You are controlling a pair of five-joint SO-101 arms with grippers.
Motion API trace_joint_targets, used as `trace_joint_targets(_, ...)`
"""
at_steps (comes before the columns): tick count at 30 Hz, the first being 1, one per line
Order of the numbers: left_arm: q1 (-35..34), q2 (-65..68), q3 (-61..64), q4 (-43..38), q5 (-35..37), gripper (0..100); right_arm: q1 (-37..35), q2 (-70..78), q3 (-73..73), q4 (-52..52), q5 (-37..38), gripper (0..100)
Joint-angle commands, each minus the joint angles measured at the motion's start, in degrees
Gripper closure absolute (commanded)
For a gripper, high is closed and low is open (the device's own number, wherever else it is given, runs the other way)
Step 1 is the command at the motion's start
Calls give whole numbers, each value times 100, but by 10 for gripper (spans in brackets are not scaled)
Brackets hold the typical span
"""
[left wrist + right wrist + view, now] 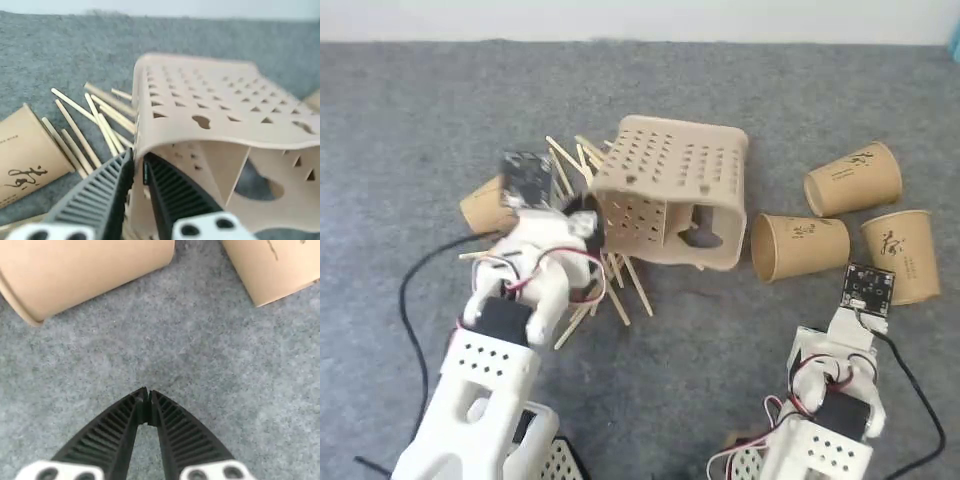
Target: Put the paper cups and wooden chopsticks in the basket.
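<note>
The beige perforated basket [670, 170] lies tipped on its side in the middle of the grey carpet, opening toward the arms. My left gripper [138, 162] is shut on the basket's [215, 105] near corner wall. Wooden chopsticks [620, 285] lie scattered beside and under the basket, more of them showing as chopsticks [100, 122] in the left wrist view. One paper cup [485, 205] lies on its side behind the left arm. Three paper cups [800, 246] lie to the basket's right. My right gripper [148, 395] hovers shut and empty over bare carpet just short of two cups [85, 270].
Grey carpet [720, 330] covers the whole work area, with open floor between the two arms. A black cable [410, 300] curls along the left arm's outer side. The right-hand cups [852, 178] lie close together.
</note>
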Motion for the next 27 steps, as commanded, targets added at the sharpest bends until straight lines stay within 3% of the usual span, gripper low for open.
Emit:
trace_joint_targets(1,-53,53,-1253,501,448,987,84,-84,-18,-101,79,991)
trace_joint_targets(5,88,879,-2053,633,563,987,84,-84,-18,-101,79,991)
trace_joint_targets(14,70,4229,-4409,730,905,987,84,-84,-18,-101,79,991)
trace_joint_targets(21,-62,4721,-5754,1046,1064,987,84,-84,-18,-101,79,991)
trace_joint_targets(27,-492,5196,-7319,1811,1407,987,57,-84,-18,-101,79,991)
